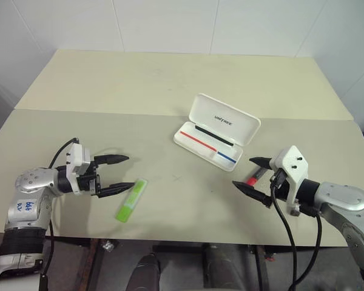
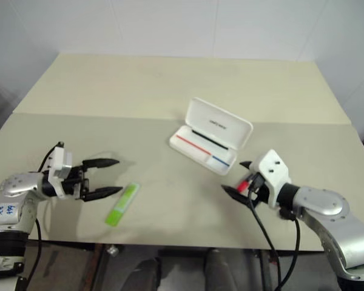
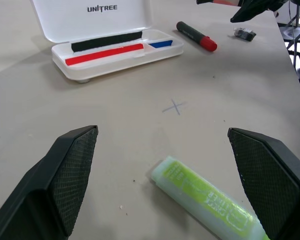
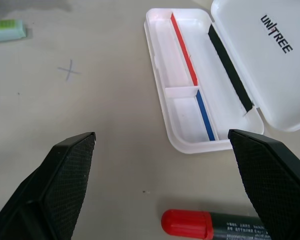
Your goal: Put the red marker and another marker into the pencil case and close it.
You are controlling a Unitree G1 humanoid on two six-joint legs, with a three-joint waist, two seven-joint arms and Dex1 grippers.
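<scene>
White plastic forms the pencil case (image 1: 221, 134), which lies open near the middle of the beige bench (image 1: 170, 85), lid raised at its far side, tray empty with a red and a blue stripe along the inner wall. The red marker (image 4: 215, 225) lies flat on the bench just beside the near corner of the case, apart from it, directly between the spread fingers of the right pincer (image 1: 255, 175), which holds nothing. The lime-green marker (image 1: 131, 199) lies flat on the bench, well apart from the case on the left side. The left pincer (image 1: 117, 173) is also spread wide and empty; the green marker's far end sits just beside its lower fingertip (image 1: 128, 185). A small pencilled cross (image 3: 174, 106) marks the bench between the two markers.
</scene>
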